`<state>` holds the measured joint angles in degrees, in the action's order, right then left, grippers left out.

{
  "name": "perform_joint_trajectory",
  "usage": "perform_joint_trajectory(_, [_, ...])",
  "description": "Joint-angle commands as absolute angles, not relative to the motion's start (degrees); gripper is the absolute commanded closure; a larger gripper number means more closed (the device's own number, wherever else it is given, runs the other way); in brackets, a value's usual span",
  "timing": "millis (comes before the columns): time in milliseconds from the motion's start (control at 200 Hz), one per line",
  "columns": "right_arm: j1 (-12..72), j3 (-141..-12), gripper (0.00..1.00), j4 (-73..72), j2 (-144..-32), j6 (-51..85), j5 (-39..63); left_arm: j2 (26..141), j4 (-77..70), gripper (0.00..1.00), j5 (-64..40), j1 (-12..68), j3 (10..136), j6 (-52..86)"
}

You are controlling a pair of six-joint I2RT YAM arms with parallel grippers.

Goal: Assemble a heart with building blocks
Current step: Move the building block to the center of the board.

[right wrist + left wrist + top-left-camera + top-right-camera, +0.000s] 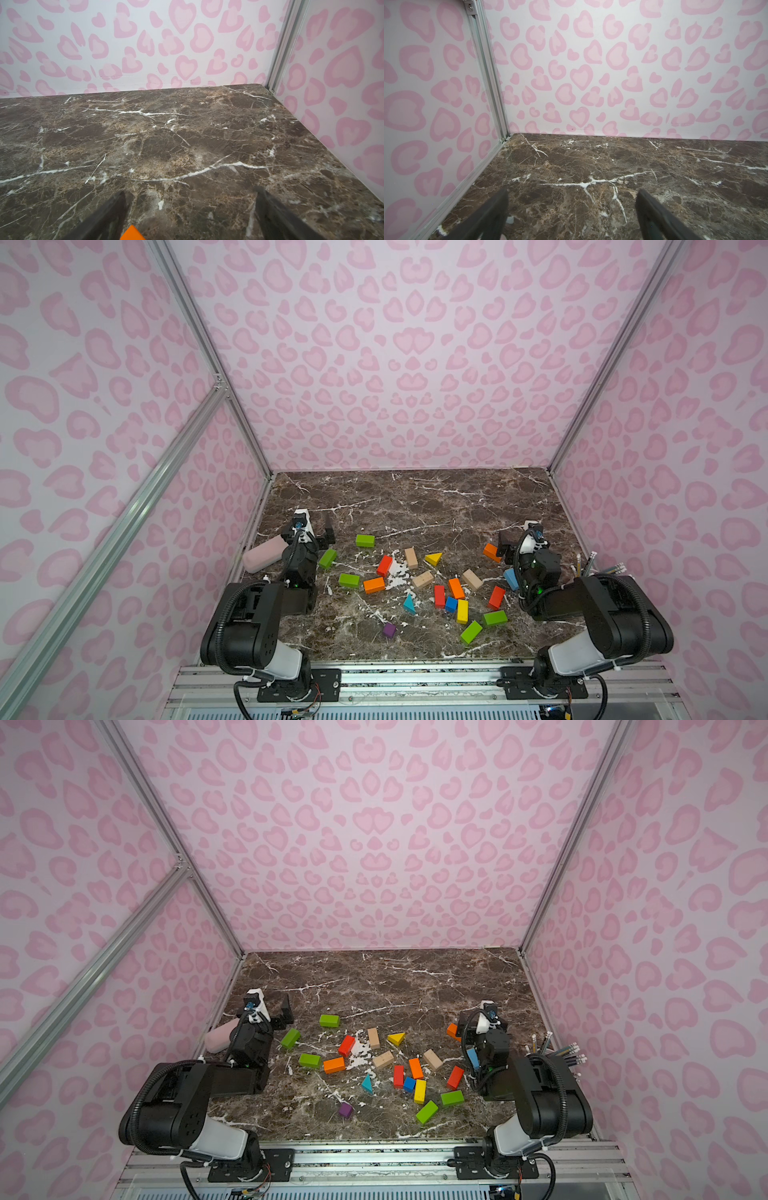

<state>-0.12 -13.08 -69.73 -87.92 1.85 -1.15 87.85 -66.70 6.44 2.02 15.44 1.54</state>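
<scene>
Between pink heart-print walls [415, 344], building blocks [423, 579] litter brown marble tabletop [415, 497]

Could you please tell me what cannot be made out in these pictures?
Light blue block: both top views, right arm covers part.
Orange block: right wrist view, bottom edge cuts it off.
Pink pouch: both top views, left arm hides one end.
Pencils: both top views, right arm hides their lower part.

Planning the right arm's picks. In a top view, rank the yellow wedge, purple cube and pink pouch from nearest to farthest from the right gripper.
From the right gripper:
1. Yellow wedge, near the middle of the blocks.
2. Purple cube, farther left and toward the front.
3. Pink pouch, far over on the left side.
</scene>
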Motion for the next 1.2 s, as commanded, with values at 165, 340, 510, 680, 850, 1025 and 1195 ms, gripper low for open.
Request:
perform_joint_trajectory(165, [-0.29,-13.32,0.01,-71.58,-87.89,1.44,-0.70,87.62,-67.67,0.03,6.00,1.97,15.39,0.99])
perform_joint_trajectory(340, [-0.34,-16.55,0.01,-62.02,-82.79,1.87,-1.63,85.03,-57.05,0.03,5.81,2.01,20.27,0.87])
perform_joint_trajectory(510, [0.63,-19.95,0.01,-50.71,-75.79,2.12,-2.50,81.86,-41.88,0.03,7.92,3.90,27.49,0.60])
perform_joint_trajectory(680, [4.64,-24.63,0.01,-37.87,-68.87,5.53,-7.66,74.75,-33.92,0.03,11.05,7.29,29.61,4.76])
perform_joint_trajectory(850, [9.58,-28.97,0.01,-25.95,-64.69,8.69,-10.87,68.87,-20.01,0.03,11.36,10.73,35.05,9.09])
perform_joint_trajectory(1025, [13.44,-32.60,0.01,-15.28,-61.22,13.48,-12.30,64.86,-4.51,0.03,10.03,11.83,41.54,16.76])
perform_joint_trajectory(1195, [13.95,-33.52,0.01,-9.77,-57.23,15.95,-8.68,62.73,4.58,0.03,8.24,11.89,44.65,19.44])
